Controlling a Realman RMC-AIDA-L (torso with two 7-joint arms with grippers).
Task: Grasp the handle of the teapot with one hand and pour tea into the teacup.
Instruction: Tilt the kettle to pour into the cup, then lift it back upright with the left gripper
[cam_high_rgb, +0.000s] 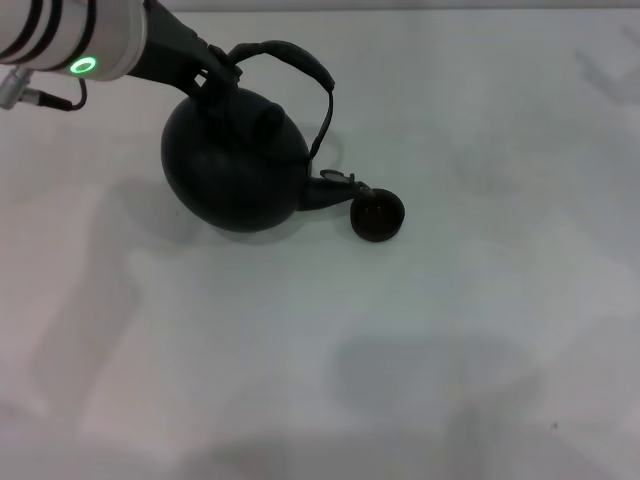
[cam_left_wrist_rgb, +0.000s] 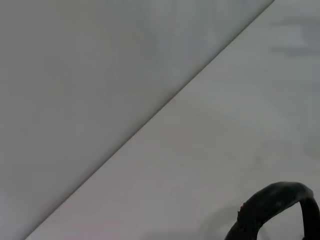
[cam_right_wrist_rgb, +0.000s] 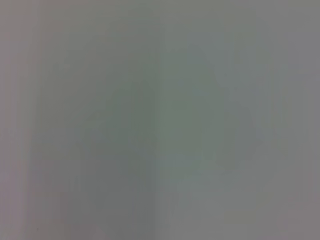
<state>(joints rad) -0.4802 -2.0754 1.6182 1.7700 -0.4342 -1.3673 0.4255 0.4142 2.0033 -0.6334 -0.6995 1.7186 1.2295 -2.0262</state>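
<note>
A pale, plain surface (cam_high_rgb: 420, 380) fills the head view, and everything of the task is gathered in its far half, from the left to just past the middle.

The left arm (cam_high_rgb: 90, 45) is seen entering from the far left corner, a silver-grey segment with a lit green ring, angled down and to the right. Its dark left gripper (cam_high_rgb: 215, 72) is placed at the left end of the handle, just above the teapot's shoulder. The jaws are clamped on the handle.

The teapot (cam_high_rgb: 235, 165) is shown as a large, round, squat black body, tipped toward the right. The handle (cam_high_rgb: 290, 58) is arched over it, dark and rough; a short stretch of it is also caught in the left wrist view (cam_left_wrist_rgb: 275, 207). A small knob on the lid (cam_high_rgb: 268, 118) is visible. The short spout (cam_high_rgb: 330, 190) is pointed right and slightly near, its end directly at the rim of the teacup.

The teacup (cam_high_rgb: 378, 216) is a tiny, round, dark cup standing on the surface just right of the teapot.

The right gripper is not seen in any view.
</note>
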